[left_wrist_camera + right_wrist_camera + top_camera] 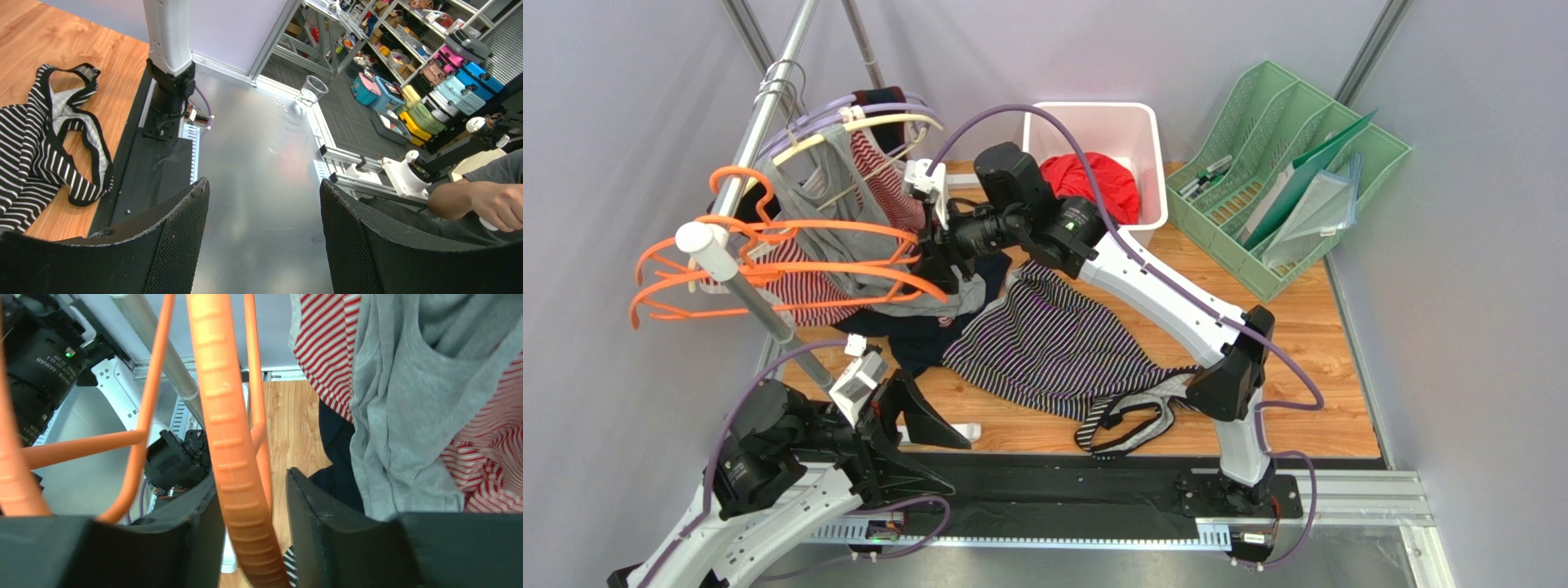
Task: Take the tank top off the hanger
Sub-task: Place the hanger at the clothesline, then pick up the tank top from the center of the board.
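Across the wooden table (1308, 331), the biggest thing is the metal rail (762, 123), which slants up over the left edge and carries a crowd of hangers. At the far right corner sits a green file organizer (1290, 172), and beside it at the far edge is a white bin (1093, 110) with a red cloth (1093, 184) inside.

A black-and-white striped tank top (1057, 349) lies spread flat on the middle of the table, its straps toward the near edge. The gray tank top (836, 202) hangs from the rail at the left edge, draped against a red-striped garment (799, 294). Which hanger carries it I cannot tell.

In front of it on the rail is an orange hanger (787, 233). The right gripper (251, 484) reaches in there, fingers apart. The hanger's ribbed bar runs between them, close against one finger with a gap showing at the other.

The left gripper (264, 187) hangs over the near left edge, jaws spread wide on nothing.
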Robot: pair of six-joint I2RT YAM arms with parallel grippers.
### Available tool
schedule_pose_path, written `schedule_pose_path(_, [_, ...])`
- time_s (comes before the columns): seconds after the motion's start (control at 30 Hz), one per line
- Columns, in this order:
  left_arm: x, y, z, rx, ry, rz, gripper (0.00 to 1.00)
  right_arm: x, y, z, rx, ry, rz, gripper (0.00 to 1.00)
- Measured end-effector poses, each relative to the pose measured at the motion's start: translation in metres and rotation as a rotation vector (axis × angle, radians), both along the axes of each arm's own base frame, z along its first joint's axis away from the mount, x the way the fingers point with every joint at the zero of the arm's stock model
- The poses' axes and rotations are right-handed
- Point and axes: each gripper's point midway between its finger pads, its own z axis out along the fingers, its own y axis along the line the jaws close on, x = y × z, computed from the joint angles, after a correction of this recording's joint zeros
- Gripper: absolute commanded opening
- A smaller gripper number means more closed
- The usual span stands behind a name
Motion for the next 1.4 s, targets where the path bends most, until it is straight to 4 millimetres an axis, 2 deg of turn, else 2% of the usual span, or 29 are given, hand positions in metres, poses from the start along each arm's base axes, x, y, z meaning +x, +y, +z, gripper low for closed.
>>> schedule_pose_path(0.03, [0.0, 0.0, 0.0, 0.0, 0.0, 0.0, 0.71, 0.002, 0.0, -0.003, -0.008, 0.002, -0.013, 0.56])
schedule_pose_path(0.07, [0.0, 0.0, 0.0, 0.0, 0.0, 0.0, 0.71, 0.003, -0.002, -0.004, -0.014, 0.004, -0.025, 0.63])
schedule_pose_path(0.1, [0.0, 0.0, 0.0, -0.001, 0.0, 0.0, 0.71, 0.005, -0.003, -0.006, -0.023, 0.004, -0.044, 0.75])
schedule_pose_path(0.13, [0.0, 0.0, 0.0, -0.002, 0.0, 0.0, 0.71, 0.006, -0.006, -0.008, -0.031, 0.007, -0.063, 0.79])
schedule_pose_path(0.17, [-0.001, 0.001, 0.0, -0.003, 0.0, 0.0, 0.72, 0.007, -0.013, -0.007, -0.042, 0.006, -0.1, 0.88])
schedule_pose_path(0.23, [-0.002, 0.002, 0.0, -0.007, -0.004, 0.0, 0.71, 0.008, -0.019, -0.002, -0.042, 0.005, -0.132, 0.93])
schedule_pose_path(0.4, [-0.003, 0.003, 0.001, -0.014, -0.01, 0.0, 0.71, 0.007, -0.06, 0.024, -0.022, -0.026, -0.258, 0.98])
schedule_pose_path(0.53, [-0.003, 0.003, 0.0, -0.013, -0.01, -0.001, 0.72, 0.009, -0.109, 0.045, 0.007, -0.07, -0.399, 1.0])
schedule_pose_path(0.6, [-0.003, 0.003, -0.001, -0.011, -0.009, -0.001, 0.72, 0.015, -0.138, 0.043, 0.002, -0.076, -0.506, 1.0])
schedule_pose_path(0.67, [-0.003, 0.003, -0.002, -0.011, -0.009, -0.002, 0.72, 0.024, -0.164, 0.033, -0.023, -0.063, -0.617, 1.0])
schedule_pose_path(0.77, [-0.003, 0.003, -0.003, -0.011, -0.012, -0.004, 0.71, 0.053, -0.205, 0.001, -0.079, 0.003, -0.849, 1.0])
schedule_pose_path(0.83, [-0.003, 0.003, -0.004, -0.01, -0.012, -0.007, 0.72, 0.075, -0.231, -0.031, -0.129, 0.078, -1.008, 1.0])
schedule_pose_path(0.9, [-0.003, 0.002, -0.005, -0.008, -0.013, -0.008, 0.72, 0.088, -0.253, -0.072, -0.195, 0.167, -1.124, 1.0])
schedule_pose_path(0.93, [-0.003, 0.002, -0.006, -0.006, -0.012, -0.008, 0.72, 0.092, -0.265, -0.101, -0.24, 0.216, -1.18, 1.0])
schedule_pose_path(1.03, [-0.002, 0.001, -0.01, 0.001, -0.008, -0.011, 0.72, 0.083, -0.283, -0.169, -0.388, 0.32, -1.243, 1.0])
schedule_pose_path(1.07, [-0.002, 0.001, -0.011, 0.003, -0.007, -0.012, 0.72, 0.077, -0.284, -0.19, -0.435, 0.348, -1.236, 1.0])
schedule_pose_path(1.13, [-0.002, 0.0, -0.012, 0.005, -0.007, -0.015, 0.72, 0.065, -0.281, -0.22, -0.509, 0.394, -1.192, 1.0])
schedule_pose_path(1.27, [-0.003, 0.001, -0.012, 0.005, -0.011, -0.02, 0.72, 0.046, -0.26, -0.254, -0.611, 0.4, -1.064, 1.0])
schedule_pose_path(1.4, [-0.004, 0.001, -0.012, 0.003, -0.013, -0.022, 0.72, 0.02, -0.228, -0.287, -0.707, 0.364, -0.91, 1.0])
